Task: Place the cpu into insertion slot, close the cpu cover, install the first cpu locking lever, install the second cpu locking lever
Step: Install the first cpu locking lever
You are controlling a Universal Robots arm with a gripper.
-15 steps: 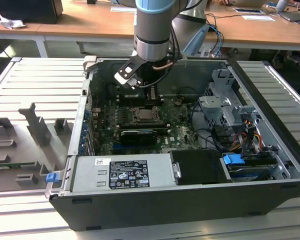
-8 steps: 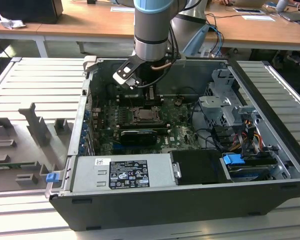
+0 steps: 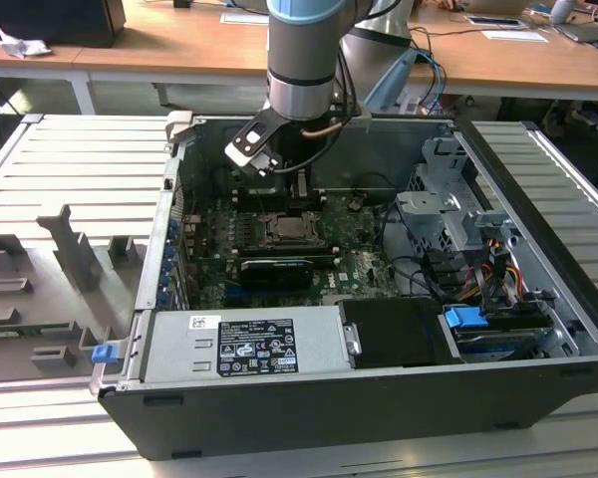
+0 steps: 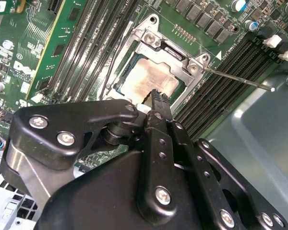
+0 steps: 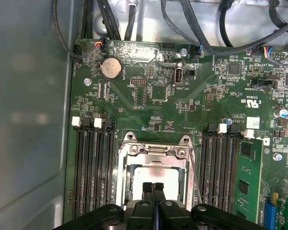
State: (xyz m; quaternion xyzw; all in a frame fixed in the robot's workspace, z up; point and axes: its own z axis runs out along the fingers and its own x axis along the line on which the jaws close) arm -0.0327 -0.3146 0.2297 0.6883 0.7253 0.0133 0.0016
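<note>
The cpu [image 4: 146, 81] [image 5: 153, 176] lies flat in the insertion slot [image 3: 284, 231] on the green motherboard, its pale metal top showing. The silvery cpu cover [image 4: 156, 40] [image 5: 156, 152] lies down around it as a frame. A thin locking lever [image 4: 240, 79] [image 5: 196, 175] juts out from one side of the socket, and a second wire lever [image 4: 110, 67] runs along the other side. My gripper [image 4: 158, 98] [image 5: 153, 188] [image 3: 301, 185] is shut with nothing between its fingers. Its tips are over the cpu's near edge; whether they touch it I cannot tell.
Long black memory slots [image 5: 93, 167] [image 5: 223, 165] flank the socket on both sides. The case wall [image 5: 29, 120] stands close by. Cables [image 5: 192, 28] cross above the board. A drive cage [image 3: 448, 199] and a power supply [image 3: 244, 344] fill the case's other parts.
</note>
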